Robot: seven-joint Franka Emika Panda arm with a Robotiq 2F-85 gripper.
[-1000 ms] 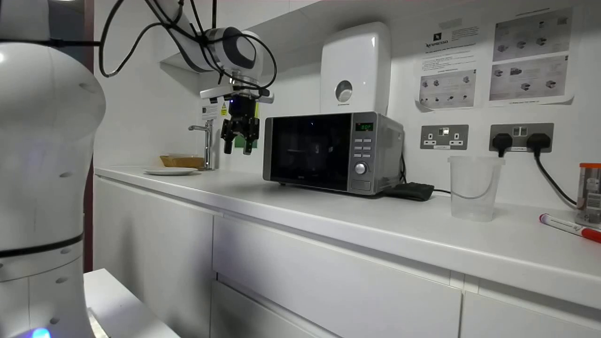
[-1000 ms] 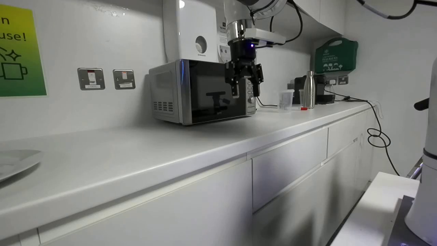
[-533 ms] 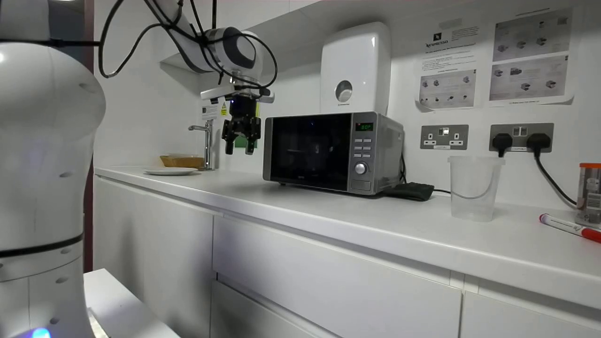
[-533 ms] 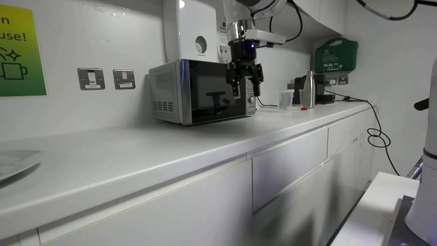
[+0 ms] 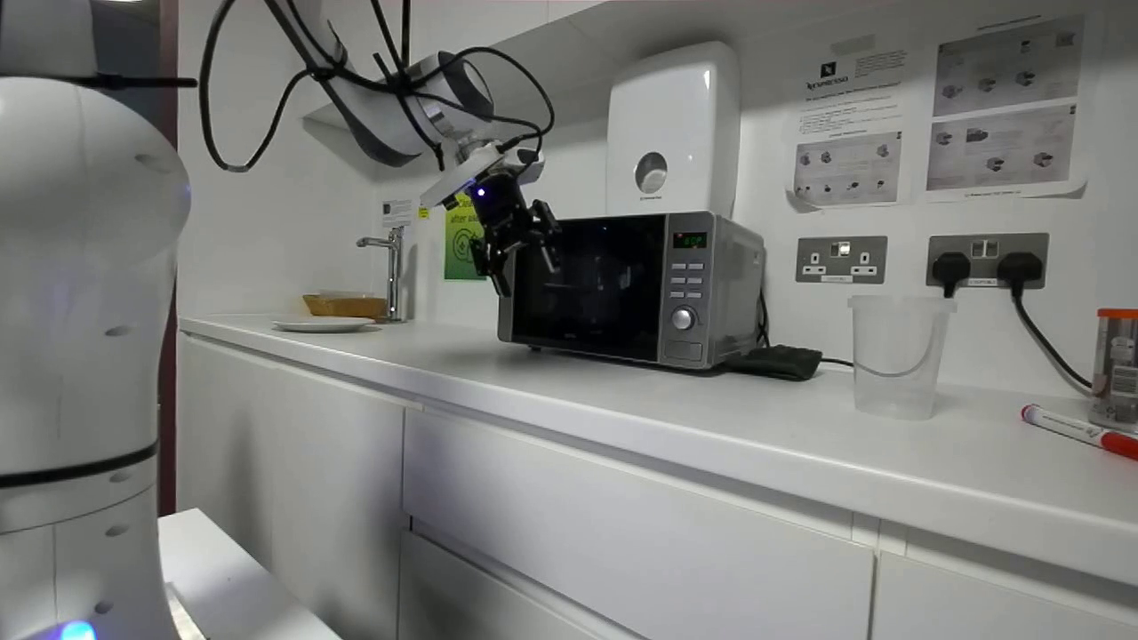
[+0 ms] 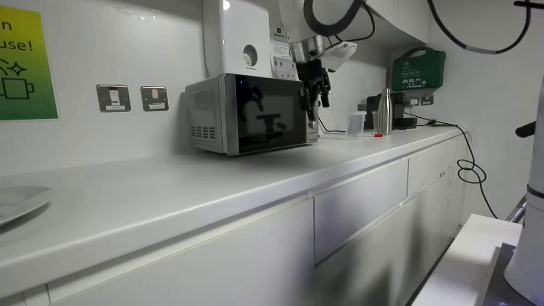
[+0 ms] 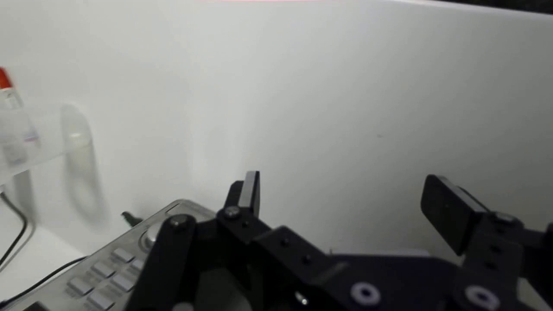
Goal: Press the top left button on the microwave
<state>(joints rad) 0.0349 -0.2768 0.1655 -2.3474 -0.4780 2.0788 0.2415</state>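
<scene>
The microwave (image 5: 636, 293) sits on the white surface (image 5: 800, 422), door (image 5: 587, 302) closed, its buttons (image 5: 686, 280) set in two columns on the silver control panel (image 5: 685, 351), a green display (image 5: 689, 241) lit above them. Behind it hangs a wall-mounted white box (image 5: 674, 133), its foot hidden by the microwave. A low dark object (image 5: 773, 362), too vague for me to name, lies just beside the panel end; farther along come a translucent tub (image 5: 900, 356), then a red-and-white marker (image 5: 1071, 428) near an orange-lidded jar (image 5: 1114, 373). In an exterior view I also see a steel bottle (image 6: 385, 114) and a black machine (image 6: 398, 104) beyond the tub. Off the opposite end, well apart, are a plate (image 5: 324, 325) and the tap (image 5: 394, 276). The fingers (image 6: 310, 111) are spread, a wide gap between them, and hang tilted in the air in front of the microwave; in the wrist view one of them covers part of the panel. The surface's front edge (image 5: 711, 444) runs on past the microwave, with a strip of white between that edge and the door, and a longer stretch reaches from the microwave towards the plate.
</scene>
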